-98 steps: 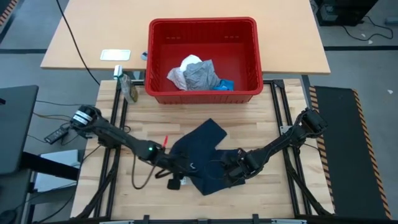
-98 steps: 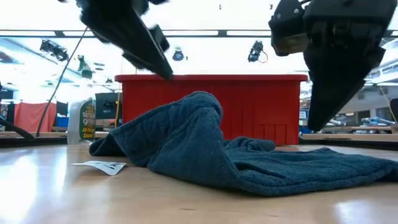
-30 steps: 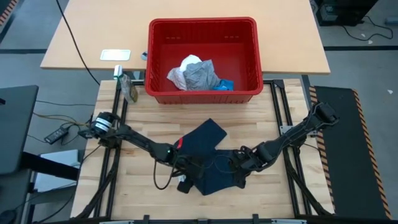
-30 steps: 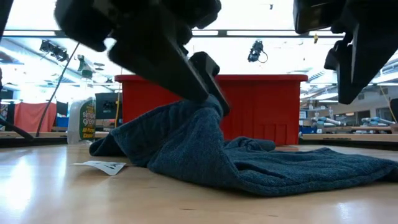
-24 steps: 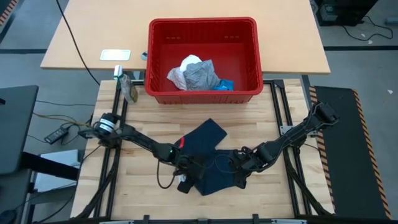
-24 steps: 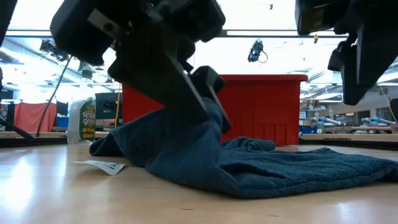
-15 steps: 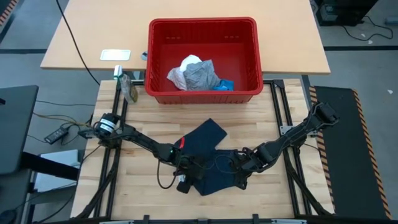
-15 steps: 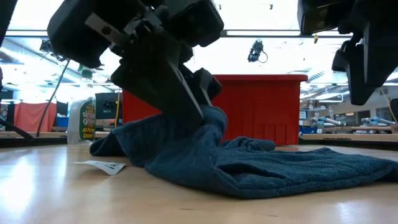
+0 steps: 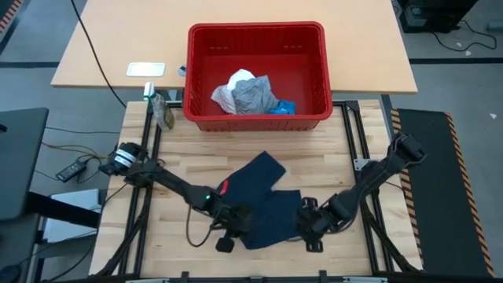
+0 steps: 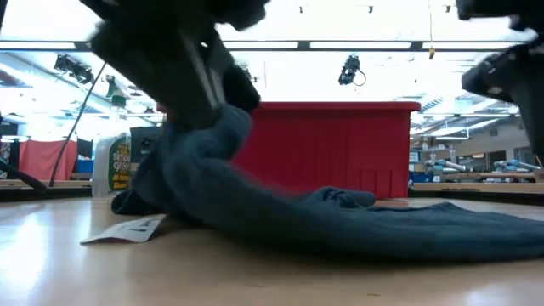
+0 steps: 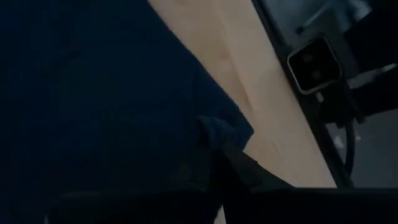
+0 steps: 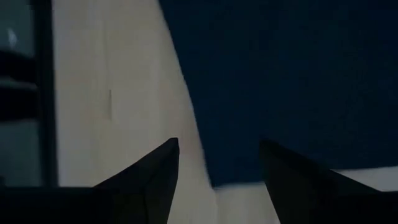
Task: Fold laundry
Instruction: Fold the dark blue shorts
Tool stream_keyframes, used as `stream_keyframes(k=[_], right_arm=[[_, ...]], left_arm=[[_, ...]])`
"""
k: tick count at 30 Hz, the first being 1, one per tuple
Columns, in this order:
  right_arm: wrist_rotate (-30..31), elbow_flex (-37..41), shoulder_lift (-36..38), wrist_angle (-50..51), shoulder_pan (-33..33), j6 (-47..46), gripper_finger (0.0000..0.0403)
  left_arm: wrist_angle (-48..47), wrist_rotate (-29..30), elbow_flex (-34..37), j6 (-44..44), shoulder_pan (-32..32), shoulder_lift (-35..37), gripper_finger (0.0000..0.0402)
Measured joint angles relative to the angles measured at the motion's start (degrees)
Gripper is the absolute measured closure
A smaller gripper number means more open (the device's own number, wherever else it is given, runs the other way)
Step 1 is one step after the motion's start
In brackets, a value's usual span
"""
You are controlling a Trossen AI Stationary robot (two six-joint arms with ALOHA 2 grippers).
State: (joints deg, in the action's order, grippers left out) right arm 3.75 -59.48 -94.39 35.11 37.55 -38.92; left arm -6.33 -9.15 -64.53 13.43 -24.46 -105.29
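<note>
The laundry piece at work is a dark navy cloth point(image 9: 263, 200), spread on the wooden table near its front edge. My left gripper point(image 9: 236, 224) is shut on the cloth's near-left part and holds a hump of it point(image 10: 212, 127) above the table. My right gripper point(image 12: 217, 168) hovers open over the cloth's near-right corner point(image 12: 214, 177), one finger on either side of the cloth's edge; I cannot tell whether it touches. A grey piece and a white piece point(image 9: 250, 94) lie bunched in the red basket point(image 9: 314, 47). My left gripper pinches the navy cloth at its edge by the near-left corner point(image 11: 214, 127) between its two shut fingers. The fingers slant down from the table's left. The gripped part is raised and bunched point(image 10: 223, 119); the rest of the cloth trails slack on the table toward the right.
The red basket stands at the far edge, with a small blue thing point(image 9: 283, 108) in it. A spray bottle point(image 9: 163, 110) and a white card point(image 9: 146, 69) are at the far left. A white paper label point(image 10: 127, 228) lies beside the cloth. Bare wood shows left of the cloth.
My left gripper has shut on the cloth's near-left part and drawn it up and toward the table's left; the hump has shifted left and risen while the right part stayed flat. My right gripper has moved toward the near edge, staying open.
</note>
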Motion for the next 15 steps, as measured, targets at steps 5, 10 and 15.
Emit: stream_keyframes(k=[5,10,15], right_arm=[[-0.4,0.0,-5.2,-0.3,1.2,2.6,0.0185],[-1.8,0.0,-8.3,-3.8,1.5,3.0,0.0209],[-1.8,-0.2,-10.4,-7.8,1.7,3.7,0.0246]], left_arm=[[-0.9,5.1,0.0,4.3,-3.7,-0.3,0.0388],[-2.4,9.3,0.0,9.2,-5.9,-0.6,0.0388],[-2.5,11.4,0.0,14.4,-6.0,-0.6,0.0388]])
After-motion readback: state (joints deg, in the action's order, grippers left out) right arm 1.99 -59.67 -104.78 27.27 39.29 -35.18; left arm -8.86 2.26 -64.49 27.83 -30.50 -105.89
